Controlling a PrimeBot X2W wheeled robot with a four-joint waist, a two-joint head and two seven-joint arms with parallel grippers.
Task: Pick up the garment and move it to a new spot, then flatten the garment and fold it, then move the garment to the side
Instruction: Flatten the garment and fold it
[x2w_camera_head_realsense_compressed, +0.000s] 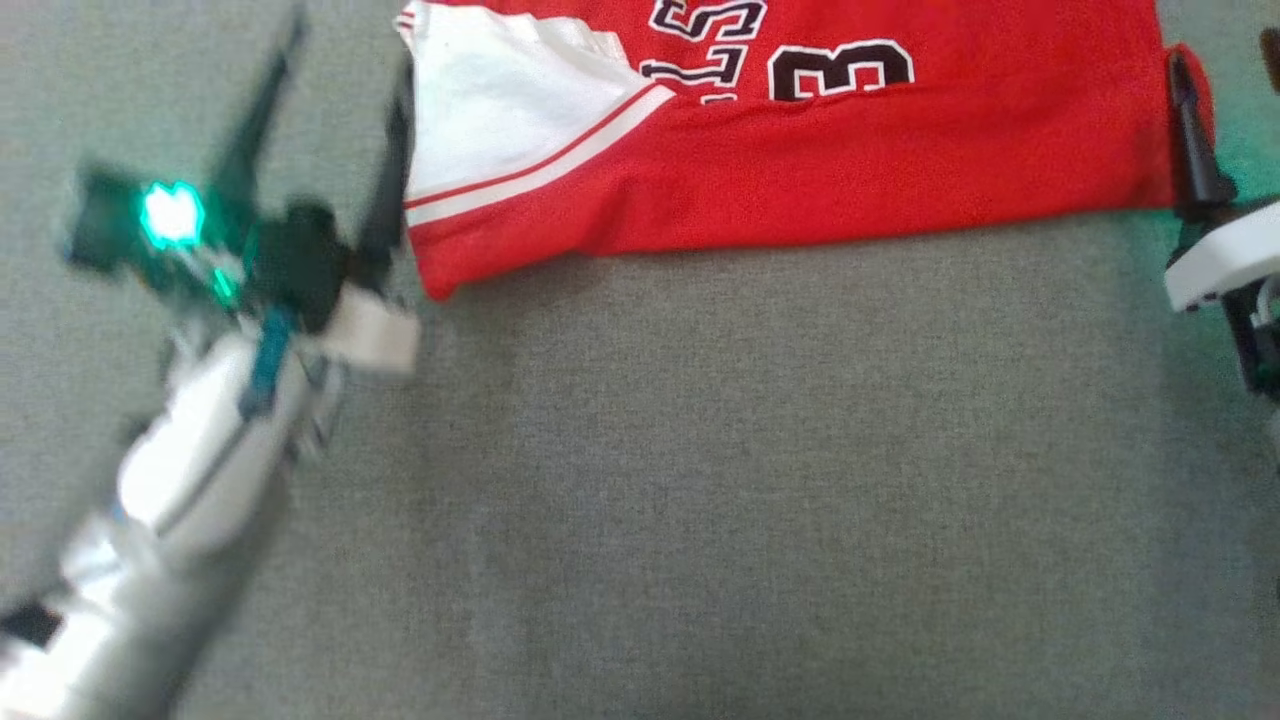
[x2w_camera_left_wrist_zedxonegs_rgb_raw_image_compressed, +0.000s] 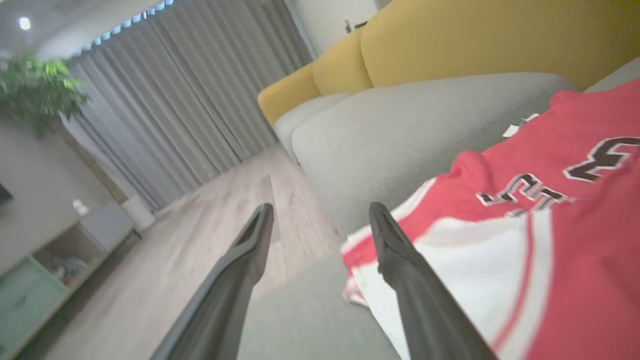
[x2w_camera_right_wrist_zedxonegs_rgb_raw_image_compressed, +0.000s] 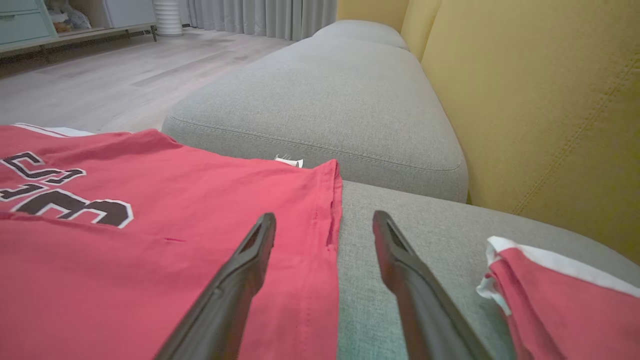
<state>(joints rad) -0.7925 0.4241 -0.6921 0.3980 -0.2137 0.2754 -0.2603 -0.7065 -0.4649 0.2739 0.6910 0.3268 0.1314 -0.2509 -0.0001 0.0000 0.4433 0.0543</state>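
Observation:
A red garment (x2w_camera_head_realsense_compressed: 800, 160) with black-and-white lettering lies folded on the grey sofa cushion (x2w_camera_head_realsense_compressed: 700, 480); a white panel with red stripes shows at its left end. My left gripper (x2w_camera_head_realsense_compressed: 350, 50) hovers open at that left end, its right finger over the white panel in the left wrist view, where the gripper (x2w_camera_left_wrist_zedxonegs_rgb_raw_image_compressed: 321, 210) holds nothing and the garment (x2w_camera_left_wrist_zedxonegs_rgb_raw_image_compressed: 575, 200) lies to its right. My right gripper (x2w_camera_head_realsense_compressed: 1222, 50) stands open at the garment's right edge. In the right wrist view that gripper (x2w_camera_right_wrist_zedxonegs_rgb_raw_image_compressed: 324, 217) straddles the hem of the garment (x2w_camera_right_wrist_zedxonegs_rgb_raw_image_compressed: 150, 250), empty.
A separate red-and-white fold of cloth (x2w_camera_right_wrist_zedxonegs_rgb_raw_image_compressed: 550, 300) lies right of the right gripper; I cannot tell whether it belongs to the garment. Yellow backrests (x2w_camera_right_wrist_zedxonegs_rgb_raw_image_compressed: 540, 100) rise behind, a second grey cushion (x2w_camera_right_wrist_zedxonegs_rgb_raw_image_compressed: 325, 100) adjoins, and wooden floor (x2w_camera_left_wrist_zedxonegs_rgb_raw_image_compressed: 190, 235) drops off beyond the cushion's left edge.

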